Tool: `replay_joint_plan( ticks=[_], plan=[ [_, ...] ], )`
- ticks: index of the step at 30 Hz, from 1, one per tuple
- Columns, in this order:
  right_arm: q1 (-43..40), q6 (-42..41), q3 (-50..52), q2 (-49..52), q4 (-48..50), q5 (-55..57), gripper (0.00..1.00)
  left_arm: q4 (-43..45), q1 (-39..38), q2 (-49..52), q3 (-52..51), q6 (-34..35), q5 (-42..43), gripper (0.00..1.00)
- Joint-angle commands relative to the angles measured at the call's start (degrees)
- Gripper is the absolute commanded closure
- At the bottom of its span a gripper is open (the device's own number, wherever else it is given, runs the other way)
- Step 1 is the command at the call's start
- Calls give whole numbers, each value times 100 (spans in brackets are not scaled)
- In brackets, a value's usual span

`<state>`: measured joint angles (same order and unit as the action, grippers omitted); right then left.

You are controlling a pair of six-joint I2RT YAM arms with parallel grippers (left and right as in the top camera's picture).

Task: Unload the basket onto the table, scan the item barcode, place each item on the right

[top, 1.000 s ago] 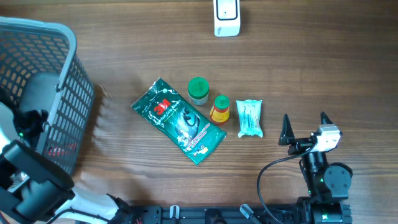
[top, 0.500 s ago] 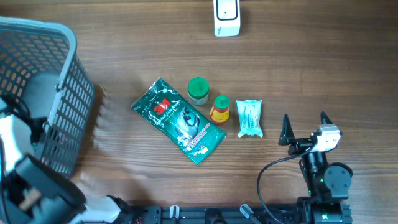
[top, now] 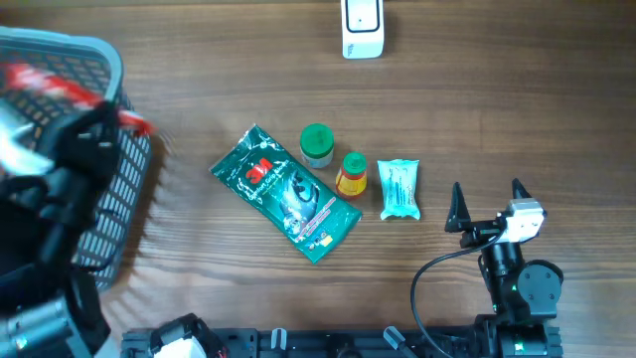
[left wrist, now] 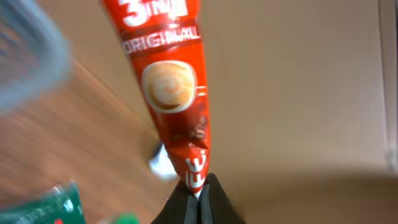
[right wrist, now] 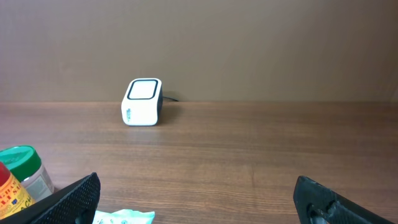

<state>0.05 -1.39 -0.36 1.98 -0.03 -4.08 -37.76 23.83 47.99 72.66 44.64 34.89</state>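
Up out of the grey mesh basket [top: 124, 169] comes the red coffee sachet [left wrist: 171, 93], left fingers [left wrist: 217, 208] pinching its end, right fingers [top: 455, 207] spread wide, open wooden bench [top: 497, 89] beyond.

Right arm [top: 519, 286] well to the right of the grey basket [top: 134, 169], black with a round joint housing, small white block [top: 527, 212] behind two black pointed fingers [top: 456, 207], black cable [top: 421, 283] looping beside it, left arm [top: 65, 194] over the basket, black and white, blurred
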Motion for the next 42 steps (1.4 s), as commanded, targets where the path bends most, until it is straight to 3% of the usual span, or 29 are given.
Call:
replay_joint_plan(
  ticks=[1, 6, 8, 18, 25, 35, 36, 38, 42],
  plan=[
    [-4, 52, 7, -31, 17, -48, 0, -262, -1427, 149, 33, -1104, -105, 96],
    [-4, 55, 7, -31, 17, -48, 0, -835, -3628, 767, 33, -2251, -529, 96],
    [-4, 55, 7, -31, 17, -48, 0, -1056, -4542, 1224, 33, -2518, -1202, 96],
    [-2, 52, 7, -31, 17, -48, 0, -1429, -6863, 2837, 31, -3298, -2094, 96],
    [-4, 55, 7, -31, 17, -48, 0, -1078, -7473, 3834, 31, -3519, -2684, 96],
    [-4, 52, 7, -31, 17, -48, 0, -728, -7646, 5869, 31, -2953, -2688, 96],
    [-4, 55, 7, -31, 17, -48, 0, -723, -7646, 5925, 31, -2872, -2686, 94],
    [-4, 55, 7, -31, 17, -48, 0, -758, -7646, 5914, 33, -2872, -2686, 63],
    [-4, 55, 7, -31, 17, -48, 0, -1165, -7646, 5460, 103, -2874, -2688, 55]
  ],
)
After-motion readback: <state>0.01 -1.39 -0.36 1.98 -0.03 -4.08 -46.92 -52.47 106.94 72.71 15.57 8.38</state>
